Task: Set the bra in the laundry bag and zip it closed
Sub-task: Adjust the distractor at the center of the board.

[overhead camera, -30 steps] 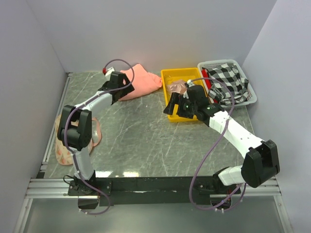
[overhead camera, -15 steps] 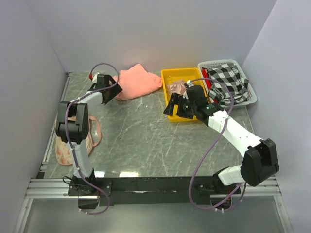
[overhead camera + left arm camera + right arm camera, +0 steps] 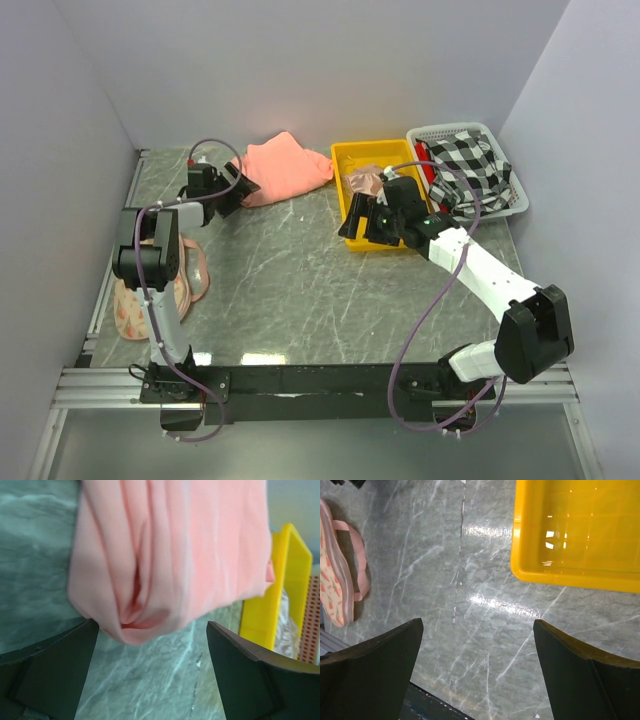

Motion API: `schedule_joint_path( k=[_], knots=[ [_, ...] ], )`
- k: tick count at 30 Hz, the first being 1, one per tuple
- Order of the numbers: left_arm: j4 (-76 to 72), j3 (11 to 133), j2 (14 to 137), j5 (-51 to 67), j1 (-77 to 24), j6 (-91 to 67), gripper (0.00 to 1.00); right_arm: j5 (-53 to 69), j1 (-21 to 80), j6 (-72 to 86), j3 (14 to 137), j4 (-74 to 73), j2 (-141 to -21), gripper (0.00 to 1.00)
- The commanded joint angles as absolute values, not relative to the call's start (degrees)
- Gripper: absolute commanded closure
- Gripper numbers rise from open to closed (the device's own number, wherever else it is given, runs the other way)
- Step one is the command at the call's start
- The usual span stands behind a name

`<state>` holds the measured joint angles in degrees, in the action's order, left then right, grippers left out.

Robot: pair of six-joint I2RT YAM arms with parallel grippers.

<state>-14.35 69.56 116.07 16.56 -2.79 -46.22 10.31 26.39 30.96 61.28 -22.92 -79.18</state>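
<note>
Right fingers (image 3: 370, 665) gape, bare tabletop just beyond.

Saw a grey-green marbled tabletop (image 3: 300, 290), veined with thin white lines and glossy enough to carry bright patches (image 3: 492, 602) of reflected light. Found it boxed in by plain, matte, pale-grey walls: a back wall (image 3: 300, 70), a left wall (image 3: 50, 150) and a right wall (image 3: 590, 120). Noted a silver metal rail (image 3: 132, 175) along the left edge and a black bar (image 3: 320, 380) across the near edge.
</note>
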Motion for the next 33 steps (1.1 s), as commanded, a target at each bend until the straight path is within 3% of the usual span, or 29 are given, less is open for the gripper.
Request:
schedule_joint_path(
  k=[1,13,15,16,18,19,22,25,32,33],
  knots=[
    [-19.70,72.76,117.24,22.94,-2.64,-46.06,0.03,9.23,26.28,29.62,62.31,-23.73,-79.72,0.00],
    [-17.05,75.14,122.69,19.87,-2.28,-46.58,0.01,8.09,26.28,28.83,63.10,-24.96,-79.80,0.00],
    [-15.57,76.11,123.22,18.90,-2.20,-46.50,0.15,8.09,26.28,28.83,63.37,-25.05,-80.24,0.00],
    [-15.30,76.37,123.40,18.29,-2.20,-46.41,0.42,8.17,26.28,28.83,63.54,-25.22,-80.33,0.00],
    [-13.98,78.21,124.45,17.76,-2.02,-46.32,0.58,7.91,26.28,28.65,63.90,-25.58,-80.51,0.00],
    [-12.76,78.83,124.98,17.67,-1.93,-46.14,0.72,7.74,26.28,28.57,64.07,-25.75,-80.51,0.00],
    [-10.56,81.12,126.30,17.14,-1.58,-45.62,0.85,7.29,26.19,28.39,64.25,-26.10,-80.42,0.00],
    [-8.97,82.79,126.47,15.56,-0.45,-45.18,0.90,6.94,26.19,28.30,64.16,-26.37,-80.16,0.00],
    [-5.28,86.83,125.60,13.97,3.07,-43.07,0.82,5.89,25.75,28.83,63.46,-26.45,-80.07,0.00],
    [-5.45,87.53,125.68,14.67,3.34,-42.89,0.76,5.80,25.66,28.74,63.54,-26.46,-80.07,0.00]
  ],
)
